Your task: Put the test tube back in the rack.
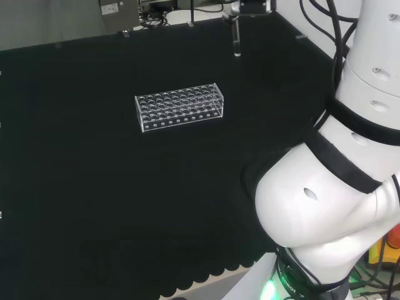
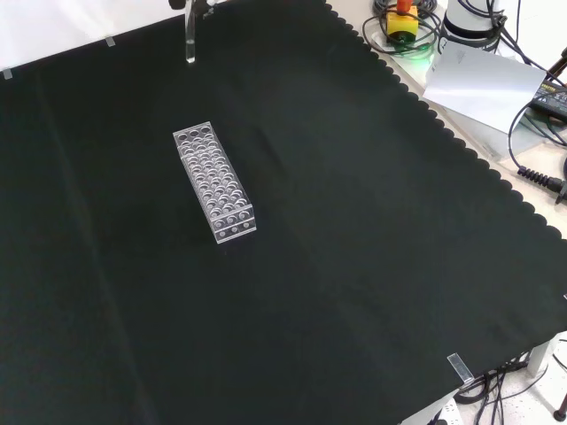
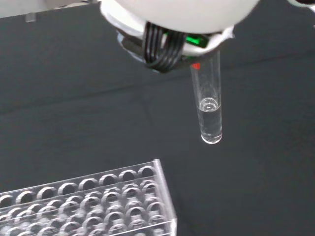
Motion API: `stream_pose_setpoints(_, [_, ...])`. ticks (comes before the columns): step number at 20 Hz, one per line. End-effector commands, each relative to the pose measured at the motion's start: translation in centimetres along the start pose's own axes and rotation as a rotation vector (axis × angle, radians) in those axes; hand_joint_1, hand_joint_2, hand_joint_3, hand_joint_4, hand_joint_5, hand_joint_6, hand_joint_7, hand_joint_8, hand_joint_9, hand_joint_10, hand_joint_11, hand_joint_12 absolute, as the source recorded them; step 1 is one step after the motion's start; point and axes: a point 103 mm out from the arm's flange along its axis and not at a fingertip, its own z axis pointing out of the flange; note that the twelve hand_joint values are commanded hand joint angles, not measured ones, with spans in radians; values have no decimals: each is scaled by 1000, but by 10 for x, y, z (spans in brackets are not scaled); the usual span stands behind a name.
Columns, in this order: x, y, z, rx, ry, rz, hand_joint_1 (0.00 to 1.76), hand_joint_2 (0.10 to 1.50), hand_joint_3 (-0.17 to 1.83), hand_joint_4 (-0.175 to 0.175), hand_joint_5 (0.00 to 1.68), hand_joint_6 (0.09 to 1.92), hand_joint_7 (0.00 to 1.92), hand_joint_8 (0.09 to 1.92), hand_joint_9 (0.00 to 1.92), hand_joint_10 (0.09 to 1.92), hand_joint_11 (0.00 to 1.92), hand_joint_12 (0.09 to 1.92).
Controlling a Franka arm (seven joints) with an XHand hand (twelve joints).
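Observation:
A clear test tube (image 3: 209,108) hangs upright above the black cloth with a little clear liquid at its bottom. Its top end goes up into the hand (image 3: 177,14), which holds it. In the head view the tube (image 1: 236,40) hangs below the hand (image 1: 250,6) at the far edge of the bench, beyond and to the right of the rack (image 1: 180,106). The clear plastic rack (image 2: 213,181) has several rows of round holes, with no tubes seen in them. In the front view the tube (image 2: 190,40) hangs beyond the rack's far end.
The arm's own white links (image 1: 337,187) stand at the right of the head view. Off the cloth's scalloped edge in the front view lie a yellow box with a red button (image 2: 403,18), a white sheet (image 2: 483,80) and cables (image 2: 532,168).

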Motion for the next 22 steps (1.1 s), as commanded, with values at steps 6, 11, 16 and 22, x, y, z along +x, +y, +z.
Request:
stream_pose_setpoints(6, [40,1,15,18,55,-76,1331,693,547,-175,1431,87,1395,676,1599,613,1295,862])
stream_pose_setpoints(11, [44,6,27,38,70,-84,1331,692,548,-175,1431,87,1395,677,1598,614,1295,862])
stream_pose_setpoints(16, [49,10,40,57,88,-91,1331,692,548,-175,1431,87,1394,677,1598,615,1295,862])
stream_pose_setpoints(22, [55,12,47,68,99,-103,1331,692,548,-175,1431,87,1394,678,1598,615,1294,862])
